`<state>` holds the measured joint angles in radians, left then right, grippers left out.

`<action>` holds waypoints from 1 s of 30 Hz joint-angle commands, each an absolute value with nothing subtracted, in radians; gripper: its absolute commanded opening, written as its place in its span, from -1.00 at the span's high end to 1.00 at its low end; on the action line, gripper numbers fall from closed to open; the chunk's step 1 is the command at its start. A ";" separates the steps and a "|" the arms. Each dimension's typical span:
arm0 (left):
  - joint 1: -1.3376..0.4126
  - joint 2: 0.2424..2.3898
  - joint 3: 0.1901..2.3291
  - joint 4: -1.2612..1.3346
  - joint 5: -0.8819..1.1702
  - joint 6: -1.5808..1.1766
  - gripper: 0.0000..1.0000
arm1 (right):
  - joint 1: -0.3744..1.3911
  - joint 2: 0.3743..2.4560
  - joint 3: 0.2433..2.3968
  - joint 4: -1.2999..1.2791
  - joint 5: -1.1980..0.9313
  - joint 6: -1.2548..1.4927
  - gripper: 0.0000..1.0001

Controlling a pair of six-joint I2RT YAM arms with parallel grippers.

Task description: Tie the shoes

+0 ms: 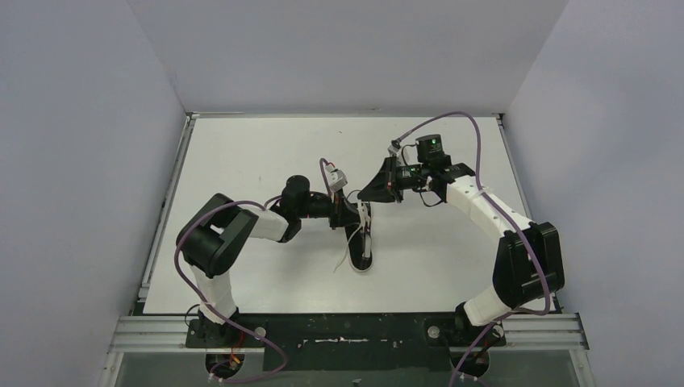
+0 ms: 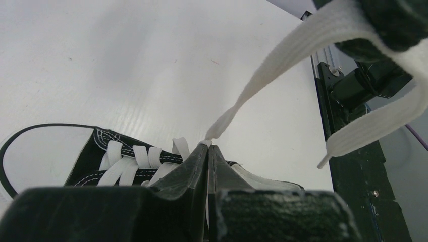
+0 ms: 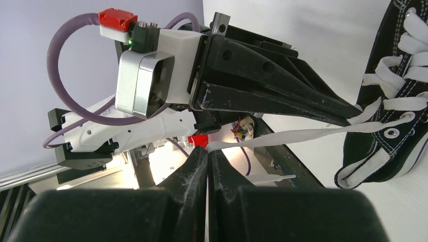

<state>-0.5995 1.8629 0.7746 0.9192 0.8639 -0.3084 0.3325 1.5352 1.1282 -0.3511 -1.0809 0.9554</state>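
The black sneaker (image 1: 360,250) with white laces lies on the white table between the arms. It also shows in the left wrist view (image 2: 96,146) and the right wrist view (image 3: 398,126). My left gripper (image 1: 360,215) is over the shoe's lacing and is shut (image 2: 208,146) on a white lace (image 2: 272,65) that runs up to my right gripper (image 2: 388,20). My right gripper (image 1: 364,193) is just beyond the shoe and is shut (image 3: 208,150) on a lace (image 3: 303,135) stretched from the shoe. The left gripper's tip (image 3: 348,112) pinches a lace at the eyelets.
The white table (image 1: 266,161) is walled on three sides. An aluminium rail (image 1: 347,330) with the arm bases runs along the near edge. Purple cables (image 1: 452,117) loop above both arms. A loose lace end (image 1: 345,260) hangs beside the shoe.
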 commanded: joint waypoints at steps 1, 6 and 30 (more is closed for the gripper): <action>-0.595 1.871 0.788 1.023 0.908 -0.313 1.00 | 0.318 1.541 1.166 -0.300 -1.054 0.985 1.00; -0.595 1.881 0.797 1.023 0.902 -0.320 1.00 | 0.324 1.555 1.163 -0.241 -1.059 1.039 1.00; -0.598 1.911 0.811 1.069 0.832 -0.352 1.00 | 0.354 1.558 1.124 -0.099 -1.102 1.150 1.00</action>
<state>-0.5995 1.9015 0.7750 0.9848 0.8402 -0.3405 0.3439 1.5581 1.1271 -0.1925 -1.0657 1.1168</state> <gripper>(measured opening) 0.006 0.023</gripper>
